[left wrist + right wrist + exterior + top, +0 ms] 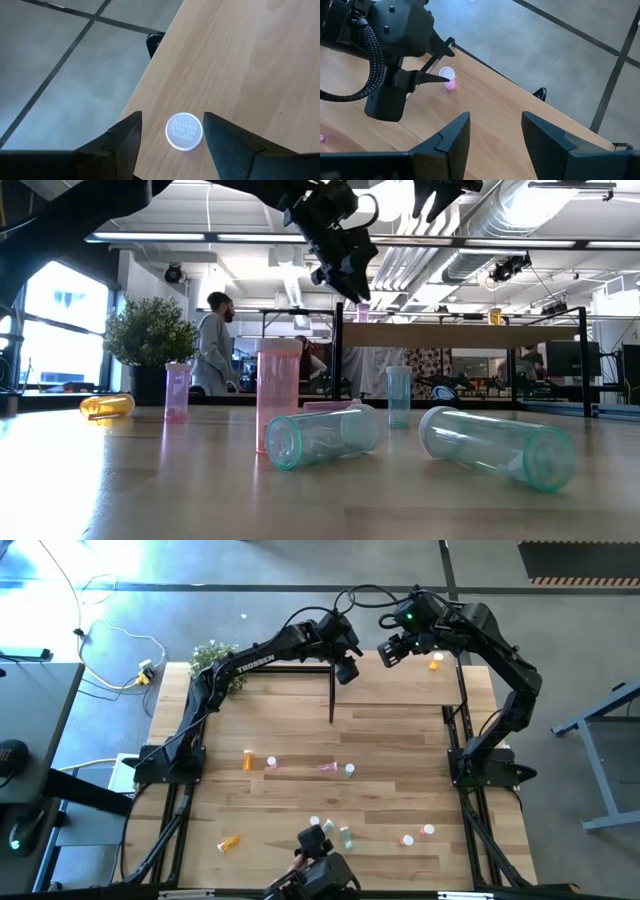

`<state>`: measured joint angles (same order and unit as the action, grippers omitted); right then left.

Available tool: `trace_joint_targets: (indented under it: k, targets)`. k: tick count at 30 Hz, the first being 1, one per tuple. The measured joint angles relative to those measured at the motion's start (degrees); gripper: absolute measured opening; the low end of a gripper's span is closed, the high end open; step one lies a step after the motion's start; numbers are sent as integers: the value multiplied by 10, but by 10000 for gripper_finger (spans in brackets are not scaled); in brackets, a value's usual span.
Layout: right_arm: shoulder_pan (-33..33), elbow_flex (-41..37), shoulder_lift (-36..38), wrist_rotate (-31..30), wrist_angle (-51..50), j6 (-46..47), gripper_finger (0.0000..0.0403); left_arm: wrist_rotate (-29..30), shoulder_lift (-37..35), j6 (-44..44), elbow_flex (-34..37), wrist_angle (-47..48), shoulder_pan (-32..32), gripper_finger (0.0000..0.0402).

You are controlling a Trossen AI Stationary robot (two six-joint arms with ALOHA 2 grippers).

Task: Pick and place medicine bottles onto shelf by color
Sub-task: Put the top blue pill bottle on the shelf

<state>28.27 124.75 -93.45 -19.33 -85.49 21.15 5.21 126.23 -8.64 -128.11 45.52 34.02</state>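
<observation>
Standing: one pink bottle (pixel 184 131); one orange bottle (pixel 436 662) on shelf (pixel 260 60)

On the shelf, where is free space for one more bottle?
Between the pink bottle under the left end effector and the orange bottle the shelf lies bare. The right end effector hovers above that stretch. It is bare around the pink bottle.

The left gripper (pixel 172 131) is hanging with fingers apart over a white-capped bottle (pixel 184 131) standing near the light-wood shelf (pixel 250 65) edge.
</observation>
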Motion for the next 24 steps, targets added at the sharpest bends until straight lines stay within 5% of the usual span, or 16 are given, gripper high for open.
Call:
trace_joint_targets:
  k: [15, 24]
  targets:
    - [0, 0, 0, 10, 0, 10, 170, 19, -16, -21, -70, 75, -2, 200]
    - [-24, 0, 0, 69, -45, -12, 170, -66, -98, -19, -58, 153, -3, 200]
